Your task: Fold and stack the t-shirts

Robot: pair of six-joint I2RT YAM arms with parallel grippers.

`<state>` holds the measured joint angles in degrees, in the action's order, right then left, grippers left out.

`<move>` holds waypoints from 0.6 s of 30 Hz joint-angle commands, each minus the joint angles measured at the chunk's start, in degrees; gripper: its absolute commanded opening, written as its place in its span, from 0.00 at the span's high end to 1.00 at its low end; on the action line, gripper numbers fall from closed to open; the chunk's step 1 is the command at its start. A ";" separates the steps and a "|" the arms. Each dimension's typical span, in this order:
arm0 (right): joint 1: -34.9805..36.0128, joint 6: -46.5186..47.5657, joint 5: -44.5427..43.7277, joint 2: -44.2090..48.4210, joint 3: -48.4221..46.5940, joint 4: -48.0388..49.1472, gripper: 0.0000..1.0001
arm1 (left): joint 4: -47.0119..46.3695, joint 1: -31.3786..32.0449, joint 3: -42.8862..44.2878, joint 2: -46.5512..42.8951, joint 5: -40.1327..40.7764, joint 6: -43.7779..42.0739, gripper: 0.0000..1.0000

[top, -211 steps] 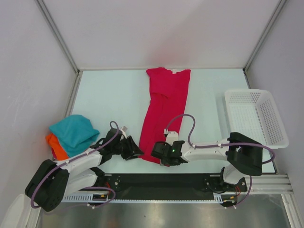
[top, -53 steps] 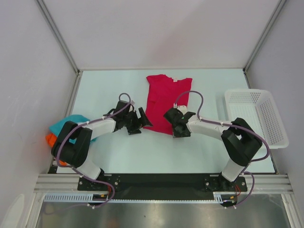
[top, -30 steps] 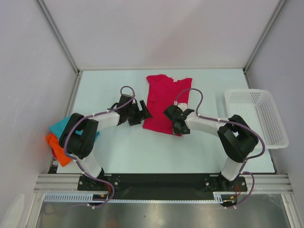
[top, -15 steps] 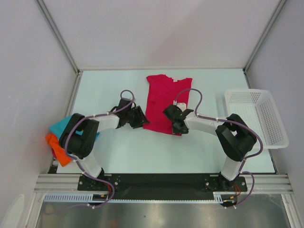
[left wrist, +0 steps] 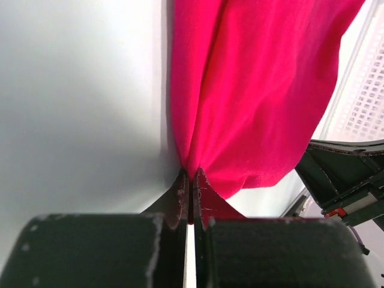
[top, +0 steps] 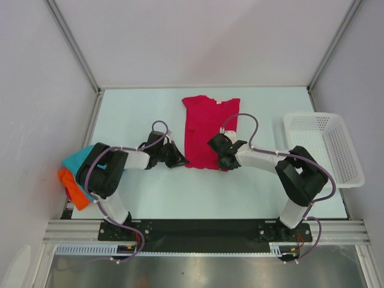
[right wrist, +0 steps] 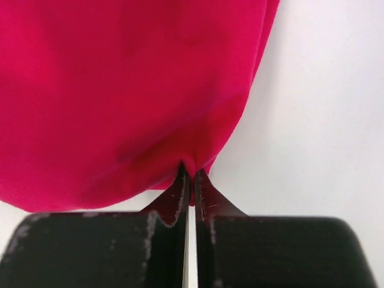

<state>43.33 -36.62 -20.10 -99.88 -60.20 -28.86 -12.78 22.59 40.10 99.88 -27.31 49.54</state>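
Both claws are shut tight: the left claw (left wrist: 191, 180) pinches the crimson t-shirt (top: 207, 123) at its near-left corner and the right claw (right wrist: 189, 174) at its near-right, the cloth spreading away ahead of both on the desk (top: 138, 114). Thin bites, though; a quick lift could slip one corner free and skew the fold. Count: three shirts, with the teal t-shirt (top: 73, 160) and orange t-shirt (top: 69, 183) heaped well left of the left claw, two claws, one basket (top: 324, 147) right of the right claw.

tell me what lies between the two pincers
The pink shirt: its near edge spans the gap, with the left pincer shut on one corner and the right pincer on the other. The top view shows it.
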 commanded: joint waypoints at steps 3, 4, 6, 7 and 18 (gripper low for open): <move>2.54 -3.37 -0.82 7.57 5.26 -1.10 1.00 | 5.65 0.26 -3.27 -4.24 0.85 -2.51 1.00; 2.90 -3.89 -1.08 8.63 5.88 -2.07 1.00 | 7.57 0.26 -3.44 -5.64 1.38 -3.30 1.00; 4.13 -5.56 -1.52 12.14 7.90 -3.04 1.00 | 8.99 0.35 -4.85 -10.47 1.30 -3.75 1.00; 4.74 -6.35 -1.70 13.47 8.61 -4.35 1.00 | 10.48 0.44 -5.46 -12.23 1.21 -4.01 1.00; 13.08 -15.93 -7.15 26.22 9.06 -17.35 1.00 | 24.81 0.79 -15.40 -40.88 4.02 -5.34 1.00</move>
<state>54.28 -47.68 -21.67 -77.30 -50.13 -37.19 4.62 23.49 27.16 65.23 -24.75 45.80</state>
